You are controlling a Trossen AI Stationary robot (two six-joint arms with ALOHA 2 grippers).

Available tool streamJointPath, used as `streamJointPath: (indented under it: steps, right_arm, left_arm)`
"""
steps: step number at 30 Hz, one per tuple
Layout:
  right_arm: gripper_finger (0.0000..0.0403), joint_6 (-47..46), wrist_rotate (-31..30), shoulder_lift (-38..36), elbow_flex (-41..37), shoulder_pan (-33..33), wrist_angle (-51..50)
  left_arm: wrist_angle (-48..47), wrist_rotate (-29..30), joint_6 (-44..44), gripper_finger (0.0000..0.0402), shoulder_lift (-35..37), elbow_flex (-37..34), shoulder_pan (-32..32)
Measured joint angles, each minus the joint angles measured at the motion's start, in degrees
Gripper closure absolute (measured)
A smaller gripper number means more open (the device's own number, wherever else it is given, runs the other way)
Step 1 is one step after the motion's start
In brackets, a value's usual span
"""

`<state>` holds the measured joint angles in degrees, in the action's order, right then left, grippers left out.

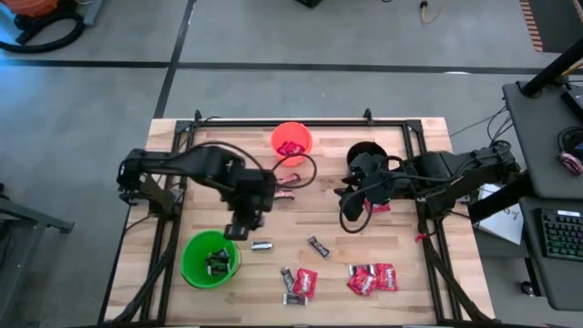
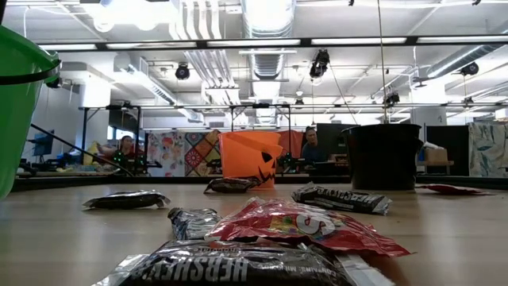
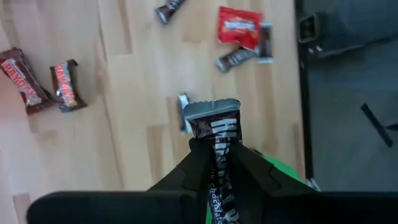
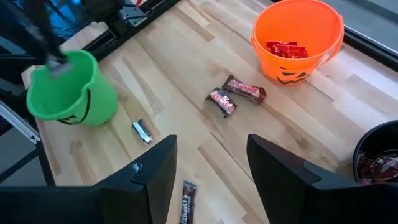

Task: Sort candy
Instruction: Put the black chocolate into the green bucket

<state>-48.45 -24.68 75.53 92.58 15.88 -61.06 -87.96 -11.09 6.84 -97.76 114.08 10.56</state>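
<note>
A wooden table (image 1: 401,301) seen from above, with two dark robot arms reaching in from either side. Along the near edge lie unsorted sweets: a cluster of red packets (image 1: 372,279), another red packet (image 1: 305,283) with dark mini bars (image 1: 291,287) beside it, one dark bar (image 1: 318,246) lying apart, and a small silver-wrapped piece (image 1: 262,246). At the near left stands a green bucket (image 1: 210,258) with a few dark bars already inside.

The left gripper (image 3: 219,163) hangs just beside the green bucket's rim, its fingers pinched narrow on a dark Hershey's mini bar (image 3: 214,121), carried upright and seemingly about to go into that bucket. The right gripper (image 4: 210,163) hovers mid-table toward the right, its fingers standing wide and holding nothing; a red packet (image 1: 380,208) lies on the wood just under that arm.

Farther back, two reddish-brown bars (image 4: 236,94) lie near an orange pumpkin-face bucket (image 1: 291,141), which holds red packets. A black bucket (image 4: 379,155) at the far right holds some brownish wrapped pieces.

Sorting looks partly done: each bucket has a few pieces, but nearly a dozen candies remain loose on the table
</note>
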Motion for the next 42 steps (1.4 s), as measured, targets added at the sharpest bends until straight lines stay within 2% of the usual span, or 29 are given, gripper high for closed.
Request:
streamJointPath:
  steps: [5,10,15,23,30,36,42]
  right_arm:
    - [0.0216,-0.37,0.14,0.00,0.00,0.00,-0.02]
    - [0.0216,-0.63,0.62,0.00,0.00,0.00,0.02]
    - [0.0216,-0.63,0.61,0.00,0.00,0.00,0.03]
    - [0.0216,-1.24,0.62,0.00,0.00,0.00,0.02]
    - [0.0216,-2.08,0.64,0.00,-0.02,0.00,0.07]
    - [0.0216,-2.69,0.69,0.00,0.00,0.00,0.07]
    - [0.0216,-6.13,1.20,0.00,0.00,0.00,-0.82]
  left_arm:
    - [-1.69,0.04,2.50,0.0363,1.27,1.74,4.79]
    - [-2.09,3.63,9.40,0.0363,4.24,-3.65,10.16]
    - [-0.44,6.95,15.70,0.0363,9.74,-14.52,15.08]
    - [9.93,7.21,26.52,0.0363,21.06,-35.79,19.06]
    - [18.09,7.22,29.90,0.0363,24.83,-48.38,19.68]
    - [20.57,7.15,29.94,0.0363,24.14,-52.47,19.76]
    - [22.97,7.12,30.07,0.0359,23.83,-52.15,19.83]
